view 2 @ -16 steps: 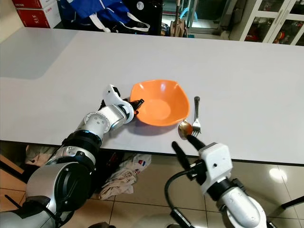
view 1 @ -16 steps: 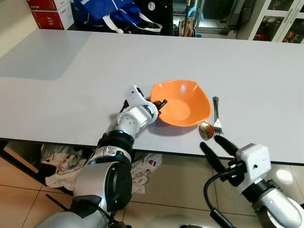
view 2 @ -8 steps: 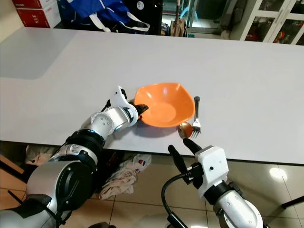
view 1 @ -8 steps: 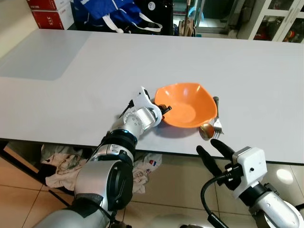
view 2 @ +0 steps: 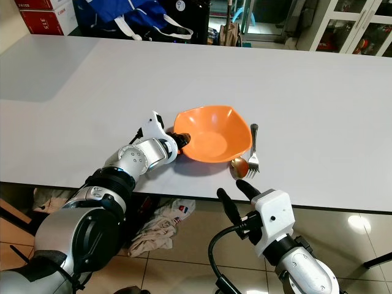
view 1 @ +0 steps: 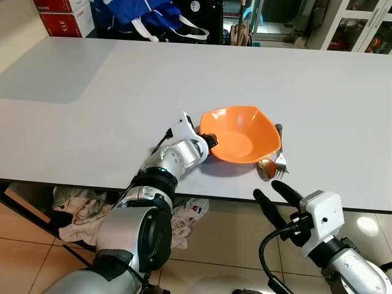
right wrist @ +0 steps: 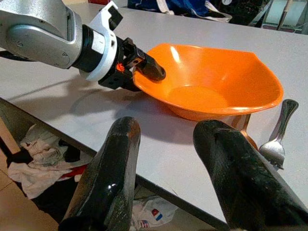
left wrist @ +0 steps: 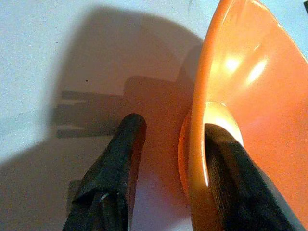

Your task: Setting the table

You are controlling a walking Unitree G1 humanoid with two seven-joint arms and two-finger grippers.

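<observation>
An orange bowl (view 1: 242, 135) rests on the white table (view 1: 122, 92) near its front edge. My left gripper (view 1: 210, 142) is at the bowl's left rim, open, with one finger inside the bowl (left wrist: 231, 163) and the other outside (left wrist: 120, 159), a gap showing between that finger and the bowl wall. A silver fork (view 1: 279, 147) lies against the bowl's right side. A copper-coloured spoon (view 1: 266, 168) lies beside it, its handle hidden by the bowl. My right gripper (view 1: 274, 195) is open just in front of the table's front edge, holding nothing.
A blue bag (view 1: 147, 15) and red boxes (view 1: 58, 15) stand beyond the table's far edge. Glass cabinets (view 1: 361, 24) are at the back right. Crumpled cloths (view 1: 79, 214) lie on the tiled floor under the table.
The bowl has shifted to the right with my left gripper and now touches the fork. My right gripper has dropped slightly. Over the last half second hardly anything moved.
</observation>
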